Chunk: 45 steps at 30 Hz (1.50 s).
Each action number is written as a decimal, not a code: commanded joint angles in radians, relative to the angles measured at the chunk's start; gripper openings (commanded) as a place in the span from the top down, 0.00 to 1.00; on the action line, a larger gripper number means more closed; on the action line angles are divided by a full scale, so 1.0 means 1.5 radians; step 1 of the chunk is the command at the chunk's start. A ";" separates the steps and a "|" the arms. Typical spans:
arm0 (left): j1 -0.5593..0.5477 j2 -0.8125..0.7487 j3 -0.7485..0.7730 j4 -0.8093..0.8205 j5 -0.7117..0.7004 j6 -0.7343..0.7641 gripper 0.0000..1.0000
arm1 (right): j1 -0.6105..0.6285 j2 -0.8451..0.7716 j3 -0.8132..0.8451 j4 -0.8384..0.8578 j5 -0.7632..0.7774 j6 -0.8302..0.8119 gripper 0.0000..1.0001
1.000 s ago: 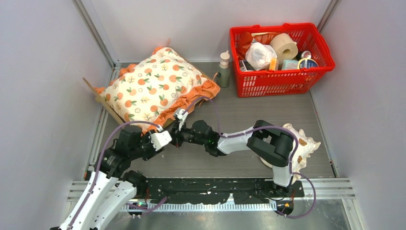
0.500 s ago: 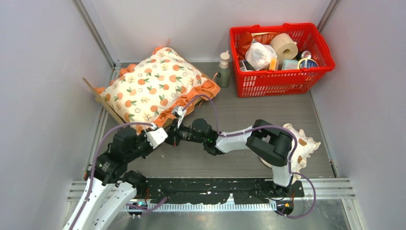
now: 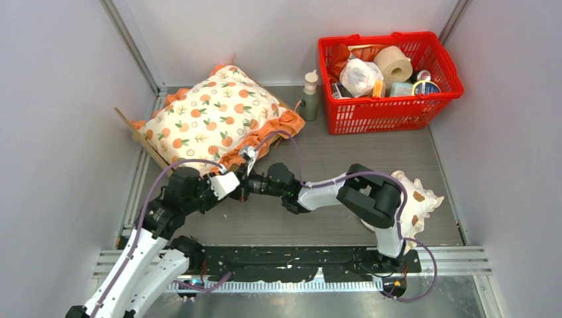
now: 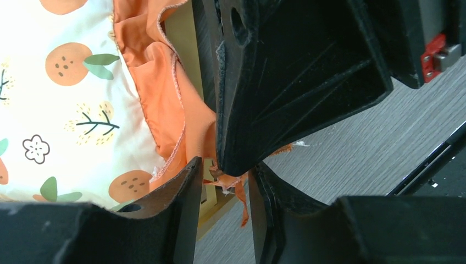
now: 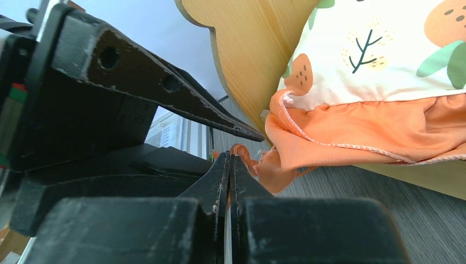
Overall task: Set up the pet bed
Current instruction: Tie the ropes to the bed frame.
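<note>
The pet bed (image 3: 141,140) is a light-wood frame at the back left; its scalloped headboard (image 5: 247,60) shows in the right wrist view. The cream orange-print cushion (image 3: 212,119) lies on it and hides the base. My right gripper (image 3: 244,191) is shut on the cushion's orange ruffle (image 5: 329,137) at the near corner; the fabric is pinched at its tips (image 5: 229,159). My left gripper (image 3: 236,187) is open. In the left wrist view (image 4: 224,187) its jaws stand on either side of the right gripper's tip and the ruffle end (image 4: 233,181).
A small cream frilled pillow (image 3: 419,199) with brown spots lies at the right, partly under the right arm. A red basket (image 3: 391,109) full of items stands at the back right, with a pump bottle (image 3: 309,96) beside it. Walls close in on both sides.
My left gripper has barely moved, still beside the right gripper's tip at the ruffle. The right gripper has stayed shut on the ruffle, almost in place.
</note>
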 commanded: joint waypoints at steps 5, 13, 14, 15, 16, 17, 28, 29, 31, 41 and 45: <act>-0.002 0.034 0.010 0.061 -0.012 0.028 0.59 | -0.012 0.006 0.002 0.067 -0.043 0.013 0.95; -0.001 0.077 0.014 0.085 0.003 0.032 0.87 | -0.018 0.029 0.017 0.086 -0.076 0.038 0.95; 0.000 0.083 0.018 0.083 0.003 0.031 0.93 | -0.020 0.032 0.019 0.087 -0.079 0.041 0.95; 0.002 0.089 0.023 0.078 0.002 0.029 0.98 | -0.020 0.033 0.021 0.086 -0.079 0.043 0.95; 0.004 0.095 0.028 0.077 0.001 0.026 1.00 | -0.022 0.032 0.018 0.086 -0.076 0.046 0.95; 0.006 0.100 0.031 0.075 0.000 0.020 1.00 | -0.023 0.030 0.015 0.087 -0.072 0.047 0.95; 0.028 0.159 0.061 0.081 0.003 -0.055 1.00 | -0.016 -0.072 -0.164 0.129 0.175 -0.103 0.57; 0.029 0.166 0.068 0.078 0.003 -0.062 1.00 | -0.011 -0.080 -0.176 0.140 0.202 -0.121 0.57; 0.031 0.179 0.081 0.066 0.003 -0.074 1.00 | 0.024 -0.085 -0.205 0.176 0.253 -0.190 0.56; 0.032 0.178 0.079 0.068 0.013 -0.099 1.00 | 0.151 0.009 -0.121 0.253 0.293 -0.501 0.46; 0.032 0.174 0.076 0.072 0.015 -0.104 1.00 | 0.170 0.048 -0.051 0.199 0.311 -0.549 0.43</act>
